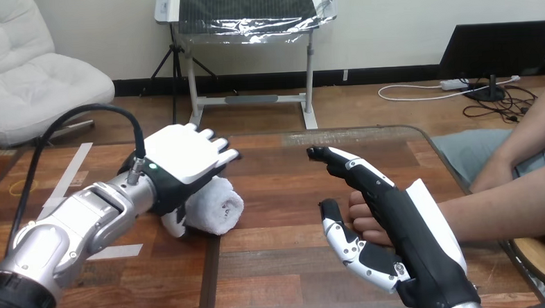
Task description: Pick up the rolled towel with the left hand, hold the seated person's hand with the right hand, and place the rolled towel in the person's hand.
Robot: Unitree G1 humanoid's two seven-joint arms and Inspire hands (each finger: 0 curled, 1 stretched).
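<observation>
Where the brown planks of the table [274, 265] run left of centre, the rolled towel [223, 206] lies on its side: a stubby white cylinder of nubby terry cloth, its round end turned toward the view's right. The left robot hand [183, 158] sits on top of it. Its smooth white back shell faces up, its black-and-white fingers reach out nearly straight above the roll, and its thumb reaches down at the roll's near left end, but the grip is not yet closed round the towel while the roll rests on the wood. The silver, ribbed forearm [85, 221] behind it slants in from the lower left.

Right of centre, the right robot hand [406, 226] stands on edge, glossy black with a flat white plate along its outer side. Its fingers reach away almost straight, and its jointed thumb is spread apart toward the view's left. The person's hand [365, 223], loosely curled, lies in the gap between that thumb and those fingers, against the black fingers; nothing is curled round it.

Two strips of pale tape [69, 170] lie flat on the wood at the left.
</observation>
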